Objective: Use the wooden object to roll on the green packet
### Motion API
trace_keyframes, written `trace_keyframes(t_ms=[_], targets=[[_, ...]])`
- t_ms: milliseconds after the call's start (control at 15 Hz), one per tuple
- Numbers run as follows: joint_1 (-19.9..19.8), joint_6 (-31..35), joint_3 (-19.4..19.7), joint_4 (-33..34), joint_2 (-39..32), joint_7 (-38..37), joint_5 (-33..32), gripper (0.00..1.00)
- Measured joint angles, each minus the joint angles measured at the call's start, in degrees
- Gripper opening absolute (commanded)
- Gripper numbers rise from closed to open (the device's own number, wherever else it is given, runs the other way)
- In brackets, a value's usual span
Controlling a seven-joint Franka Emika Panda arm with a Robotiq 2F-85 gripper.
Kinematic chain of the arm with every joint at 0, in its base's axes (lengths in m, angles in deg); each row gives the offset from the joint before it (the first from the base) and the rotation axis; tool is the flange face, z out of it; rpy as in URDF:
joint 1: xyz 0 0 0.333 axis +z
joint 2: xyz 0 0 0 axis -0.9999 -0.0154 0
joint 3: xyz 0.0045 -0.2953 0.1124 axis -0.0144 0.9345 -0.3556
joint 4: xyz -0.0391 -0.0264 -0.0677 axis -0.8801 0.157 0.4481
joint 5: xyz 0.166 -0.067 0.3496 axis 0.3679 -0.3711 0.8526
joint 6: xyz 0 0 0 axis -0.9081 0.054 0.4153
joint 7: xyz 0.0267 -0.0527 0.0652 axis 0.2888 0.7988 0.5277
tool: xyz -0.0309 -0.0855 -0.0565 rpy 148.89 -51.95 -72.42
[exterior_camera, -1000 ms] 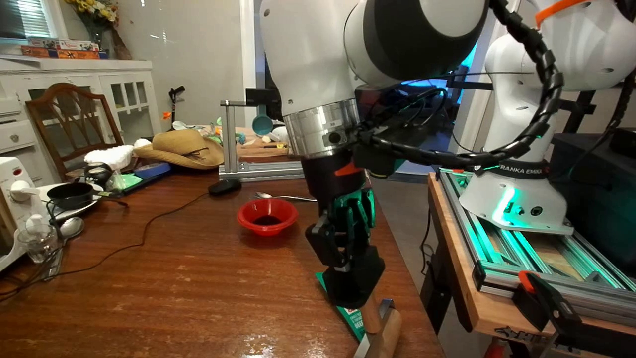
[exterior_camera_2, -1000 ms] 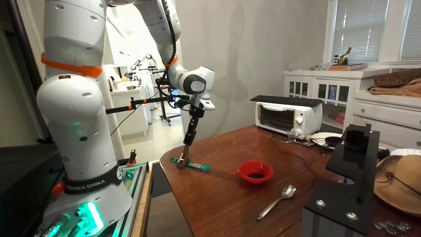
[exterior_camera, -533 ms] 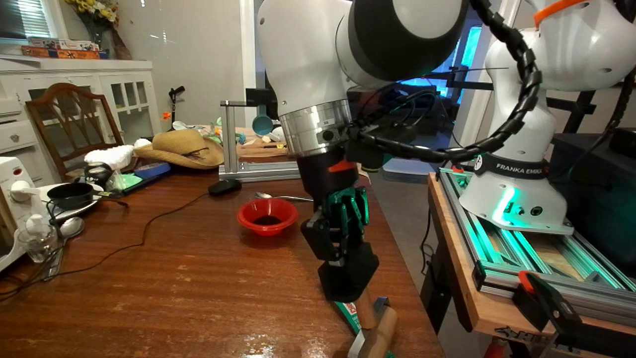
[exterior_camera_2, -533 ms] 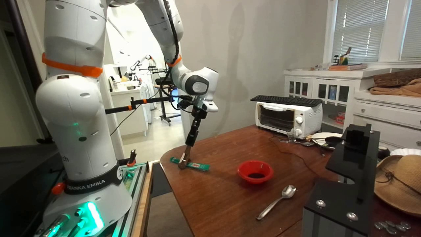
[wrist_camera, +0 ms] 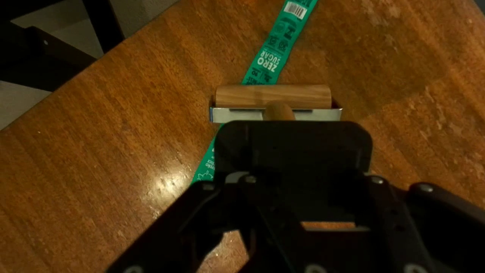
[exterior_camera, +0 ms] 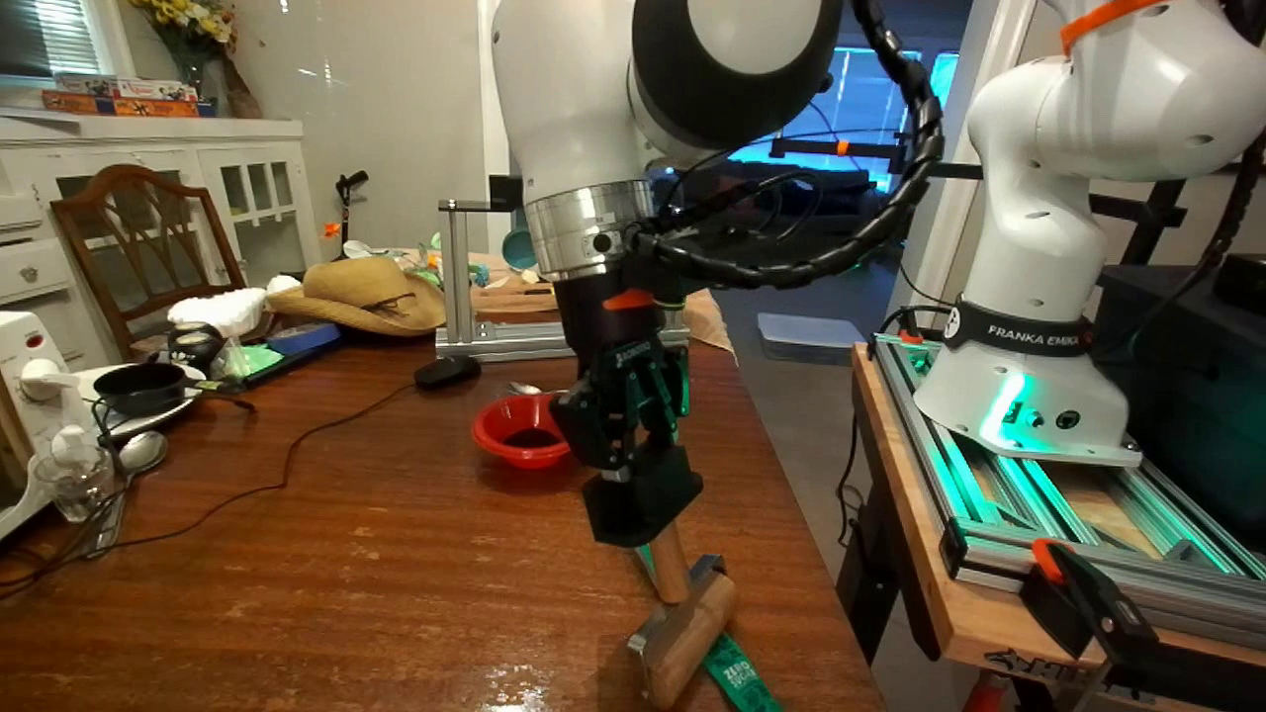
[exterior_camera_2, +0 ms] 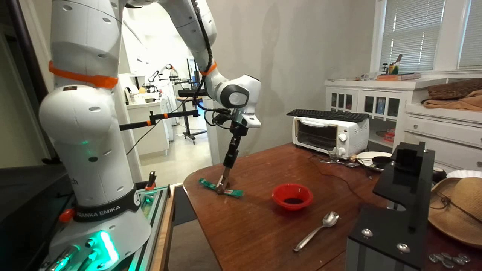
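Observation:
The wooden object is a tan wooden roller (exterior_camera: 689, 643) in a metal frame with a short wooden handle (exterior_camera: 670, 566). My gripper (exterior_camera: 643, 504) is shut on the handle, and the tool slants down to the table. In the wrist view the roller (wrist_camera: 273, 96) lies across the green packet (wrist_camera: 271, 57) and appears to touch it; my black fingers (wrist_camera: 293, 151) hide most of the handle and part of the packet. In an exterior view the packet (exterior_camera_2: 208, 184) lies flat, with the roller (exterior_camera_2: 221, 189) over its middle to bowl-side part.
A red bowl (exterior_camera_2: 292, 195) stands on the wooden table (exterior_camera_2: 260, 222) beyond the packet, with a spoon (exterior_camera_2: 317, 230) near it. A computer mouse (exterior_camera: 447, 372) and its cable lie farther off. The table's edge runs close by the packet.
My gripper and the roller have moved along the packet toward its bowl-side end, staying low. The packet has shifted slightly the same way. The grip on the handle is unchanged.

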Motion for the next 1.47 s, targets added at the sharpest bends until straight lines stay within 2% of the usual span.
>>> trace_keyframes(t_ms=[600,1200,1467], targets=[[-2.17,0.02,3.82,2.93,-0.89,0.63,-4.41,0.22],[-3.0,0.6,5.3,4.58,-1.56,1.28,-6.69,0.22],[-2.02,1.84,4.99,4.37,-1.42,-0.4,-7.34,0.22]])
